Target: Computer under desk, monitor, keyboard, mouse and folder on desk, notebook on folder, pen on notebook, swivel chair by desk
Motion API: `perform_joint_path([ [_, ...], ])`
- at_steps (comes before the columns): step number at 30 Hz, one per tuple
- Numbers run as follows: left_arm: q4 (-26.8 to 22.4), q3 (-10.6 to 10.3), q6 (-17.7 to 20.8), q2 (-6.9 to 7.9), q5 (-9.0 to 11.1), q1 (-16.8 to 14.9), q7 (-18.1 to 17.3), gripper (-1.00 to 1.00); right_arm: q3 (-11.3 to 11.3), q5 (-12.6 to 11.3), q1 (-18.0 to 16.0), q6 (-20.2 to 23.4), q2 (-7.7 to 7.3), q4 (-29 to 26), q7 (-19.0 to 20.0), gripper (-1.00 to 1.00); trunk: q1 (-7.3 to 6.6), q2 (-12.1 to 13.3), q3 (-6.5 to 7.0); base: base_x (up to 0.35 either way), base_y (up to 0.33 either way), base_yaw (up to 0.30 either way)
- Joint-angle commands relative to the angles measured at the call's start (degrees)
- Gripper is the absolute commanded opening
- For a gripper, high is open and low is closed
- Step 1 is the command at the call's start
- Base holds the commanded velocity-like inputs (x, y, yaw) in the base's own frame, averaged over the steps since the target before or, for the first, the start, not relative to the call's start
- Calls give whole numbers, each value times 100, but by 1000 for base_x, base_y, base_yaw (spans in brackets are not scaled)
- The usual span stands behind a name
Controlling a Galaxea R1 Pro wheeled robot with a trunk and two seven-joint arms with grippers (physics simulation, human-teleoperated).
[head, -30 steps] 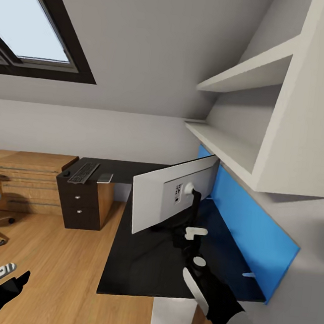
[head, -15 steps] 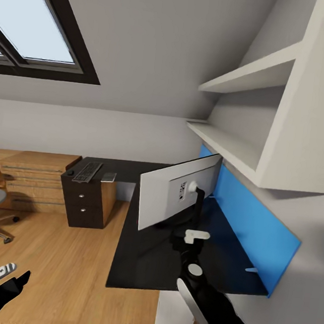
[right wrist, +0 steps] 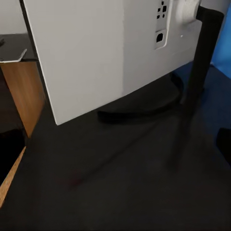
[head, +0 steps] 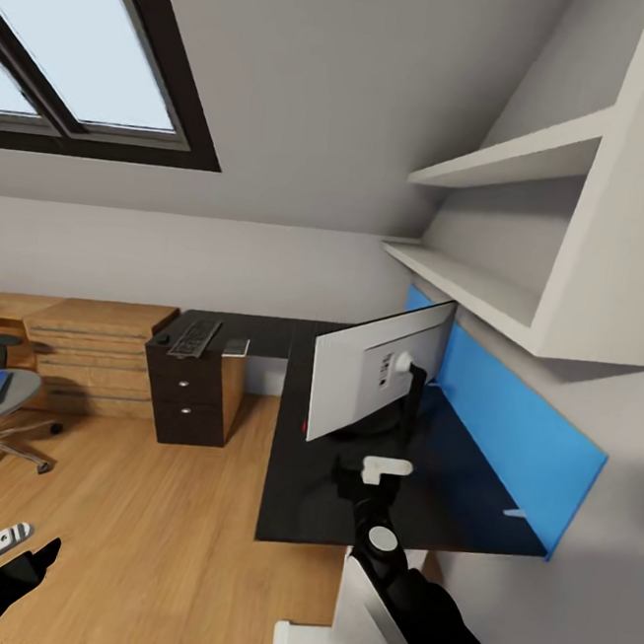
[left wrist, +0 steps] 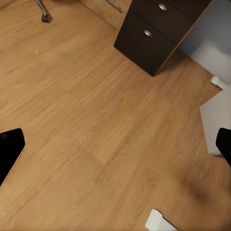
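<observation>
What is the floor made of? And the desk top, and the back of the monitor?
The floor looks like wood planks, warm brown with grain lines and seams. The desk top looks like smooth black laminate or painted board, slightly glossy; I can't be sure. The monitor back looks like matte pale-grey plastic, with small ports.

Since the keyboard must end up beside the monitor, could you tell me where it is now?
In the head view, the keyboard lies on the dark drawer unit at the desk's far left end, well left of the monitor.
</observation>
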Motion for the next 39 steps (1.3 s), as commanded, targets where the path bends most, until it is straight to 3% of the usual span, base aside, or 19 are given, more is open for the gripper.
perform_joint_path([
  [1, -10, 0, 14, 3, 52, 0, 36, 100, 19, -14, -8, 33, -1, -26, -41, 100, 0, -9, -9, -224, 244, 0],
  [9, -10, -11, 16, 3, 52, 0, 36, 100, 24, -14, -8, -80, 7, -153, -61, 100, 0, -9, -9, -207, 245, 0],
  [13, -10, -47, 16, -11, 52, 0, 36, 100, 45, 4, 5, -295, -18, -153, -223, 100, 0, -9, -9, 219, 237, 0],
  [18, -10, -52, 17, -15, 47, 0, 36, 100, 98, 331, 18, -408, -24, -122, -239, 100, 0, -9, -9, 307, 173, 0],
  [21, -10, -52, 13, -15, 45, 0, 36, 100, 98, 377, 18, -409, -24, -116, -240, 100, 0, -9, -9, 305, 198, 0],
  [29, -10, -52, 14, -15, 49, 0, 36, 100, 98, 411, 18, -410, -24, -104, -240, 100, 0, -9, -9, 250, 161, 0],
  [39, -10, -50, 14, -15, 51, 0, 36, 100, 92, 419, 18, -472, -30, -93, -240, 100, 0, -9, -9, 52, 30, 0],
])
